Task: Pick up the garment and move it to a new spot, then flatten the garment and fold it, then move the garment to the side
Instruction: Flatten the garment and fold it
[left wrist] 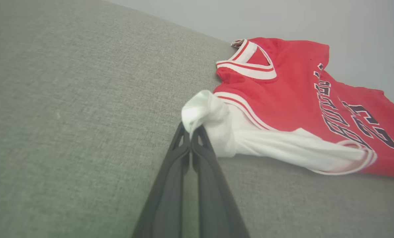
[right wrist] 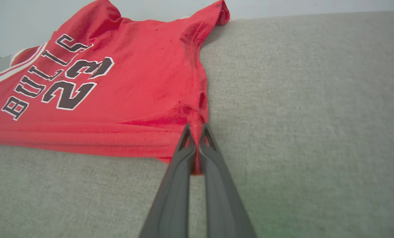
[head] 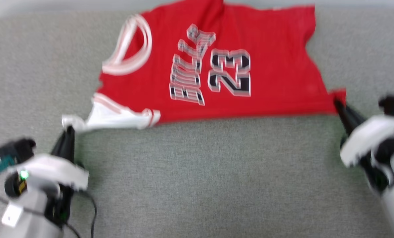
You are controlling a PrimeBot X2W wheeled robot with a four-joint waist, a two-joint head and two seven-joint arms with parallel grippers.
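Only thin pinches hold the red, white-sleeved jersey shirt (head: 216, 66) spread across the frame's upper centre: left gripper (head: 69, 130) clenched on a sleeve (left wrist: 210, 112), right gripper (head: 337, 103) on a hem corner (right wrist: 197, 122), so uneven pulling may slip one.

Each gripper pinches a near corner of the garment (head: 216, 62).

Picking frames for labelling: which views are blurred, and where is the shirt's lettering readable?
Head view: smeared throughout, print on the garment ghosted. Left wrist view: sharp, left gripper crisp, print steeply foreshortened. Right wrist view: sharp, right gripper crisp, print readable, tilted.
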